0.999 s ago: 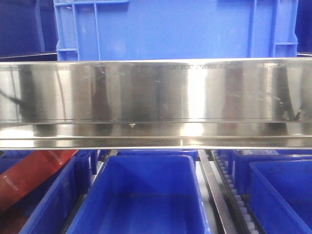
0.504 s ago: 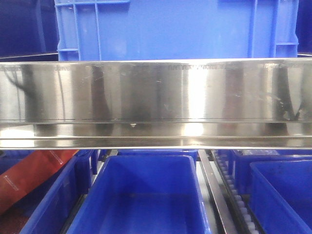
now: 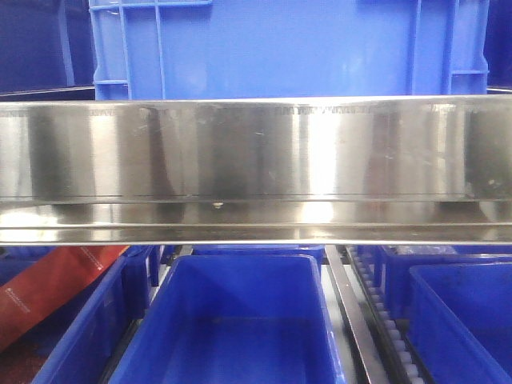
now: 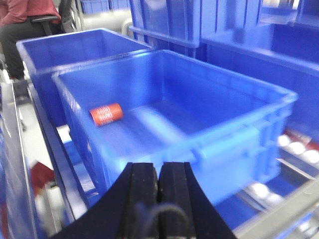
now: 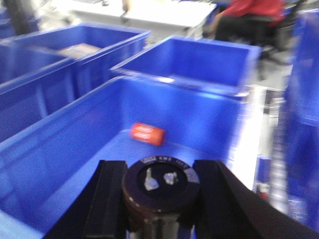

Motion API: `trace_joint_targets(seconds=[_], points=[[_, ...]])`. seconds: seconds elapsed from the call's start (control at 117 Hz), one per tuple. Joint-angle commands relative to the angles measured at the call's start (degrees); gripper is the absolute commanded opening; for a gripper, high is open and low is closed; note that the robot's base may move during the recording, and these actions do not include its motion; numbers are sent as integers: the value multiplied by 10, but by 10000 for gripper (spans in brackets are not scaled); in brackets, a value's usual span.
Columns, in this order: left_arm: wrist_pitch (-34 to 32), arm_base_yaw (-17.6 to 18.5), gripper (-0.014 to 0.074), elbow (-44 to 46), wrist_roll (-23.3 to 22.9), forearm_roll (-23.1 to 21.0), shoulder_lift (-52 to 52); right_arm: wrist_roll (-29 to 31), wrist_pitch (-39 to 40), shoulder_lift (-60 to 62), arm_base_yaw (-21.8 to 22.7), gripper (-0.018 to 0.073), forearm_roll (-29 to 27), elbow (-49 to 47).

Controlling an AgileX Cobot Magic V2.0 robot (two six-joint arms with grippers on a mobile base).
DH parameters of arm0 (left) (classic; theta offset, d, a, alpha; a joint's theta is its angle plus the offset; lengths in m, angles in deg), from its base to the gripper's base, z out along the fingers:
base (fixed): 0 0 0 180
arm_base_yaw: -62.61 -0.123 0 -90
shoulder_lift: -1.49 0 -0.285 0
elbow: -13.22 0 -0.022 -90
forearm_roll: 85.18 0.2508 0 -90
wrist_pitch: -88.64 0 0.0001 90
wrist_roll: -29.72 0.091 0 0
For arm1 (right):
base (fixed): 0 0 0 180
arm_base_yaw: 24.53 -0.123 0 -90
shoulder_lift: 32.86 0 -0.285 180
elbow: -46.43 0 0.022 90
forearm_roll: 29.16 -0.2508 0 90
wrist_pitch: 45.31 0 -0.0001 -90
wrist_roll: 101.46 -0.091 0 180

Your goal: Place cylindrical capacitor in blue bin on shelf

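Steel shelf rail [image 3: 256,152] spans the front view, scuffed and reflective. One blue crate [image 3: 280,48] sits above it. Below it, left to right: red strip [image 3: 56,280] lying diagonally, middle bin [image 3: 232,268], roller track [image 3: 384,320], another bin [image 3: 464,276]. Neither arm nor any capacitor shows in this view.

Left wrist view, blurred:
- person [image 4: 25,20] in a red top, seated, far upper left
- rear bin [image 4: 75,42] just behind the near one
- near bin [image 4: 234,149] holds an orange capacitor [image 4: 106,114], lying on its side on the floor by the left wall, white print on it, unreadable
- left gripper [image 4: 158,184] at the bottom edge, over the bin's near rim, black fingers pressed together with nothing between them
- white rollers [image 4: 296,147] lower right

Right wrist view, also blurred:
- bin wall [image 5: 50,144] on the left; orange capacitor [image 5: 147,133] on its side at the far wall's base
- right gripper [image 5: 159,167] above the bin floor, fingers clamped on either side of a dark cylinder [image 5: 160,191], upright, seen end-on, grey-ringed cap with two small light marks
- held cylinder and the one on the floor are well apart
- neighbour bin [image 5: 199,55] behind; red-topped person [image 5: 254,10] upper right

Can't tell which front-view bin this is.
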Motion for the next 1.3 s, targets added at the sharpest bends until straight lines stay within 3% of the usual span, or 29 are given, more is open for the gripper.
trace_joint_targets(seconds=[0.0,0.205,0.47,0.555,0.751,0.82,0.982,1.084,1.289], points=[[-17,0,-111,-33,-15,-3,37,6,-5,-58,-18,-102,-2,-43],[-18,0,-111,-59,-15,-3,71,6,-16,-195,-50,-102,-2,-98],[-18,0,-111,-59,-15,-12,71,6,-27,-305,-55,-67,-2,-102],[-18,0,-111,-59,-15,-18,71,6,-33,-319,-55,40,-2,-102],[-20,0,-111,-59,-15,-28,71,6,-40,-321,-55,491,-4,-106],[-22,0,-111,-59,-15,-32,71,6,-48,-319,-55,564,-4,-111],[-24,0,-111,-59,-15,-33,71,6,-66,-297,-55,533,-5,-125],[-24,0,-111,-59,-15,-33,71,6,-69,-264,-55,426,-5,-127],[-26,0,-111,-59,-15,-30,71,6,-68,-164,-49,-76,1,-115]])
